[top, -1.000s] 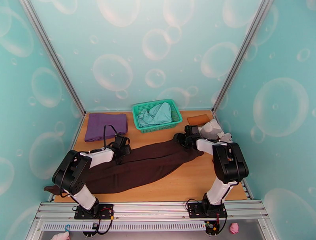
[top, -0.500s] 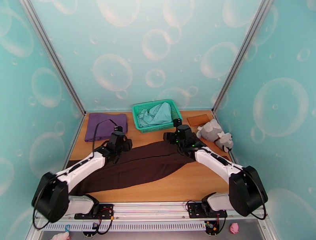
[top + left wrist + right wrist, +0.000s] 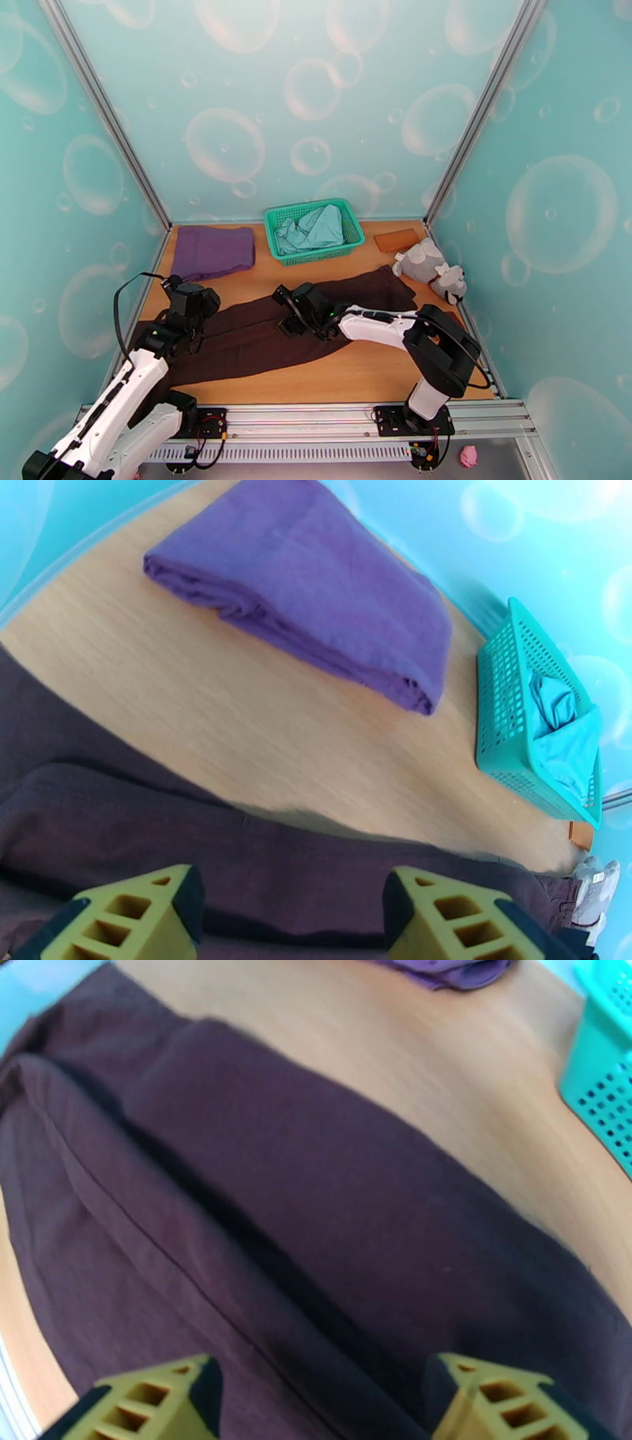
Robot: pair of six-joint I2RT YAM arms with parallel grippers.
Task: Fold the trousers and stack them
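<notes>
Surface: wooden table (image 3: 379,371).
Trousers (image 3: 253,339): long axis left to right (slightly diagonal).
Left gripper (image 3: 292,910): jaws apart, above left part.
Right gripper (image 3: 324,1402): jaws apart, above middle.

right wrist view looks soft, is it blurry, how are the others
Right wrist view: mildly soft, the trousers smeared and the basket edge fuzzy. Left wrist view: crisper on the purple cloth, but the table edge bows like a fisheye. Top external view: sharp, evenly lit.
</notes>
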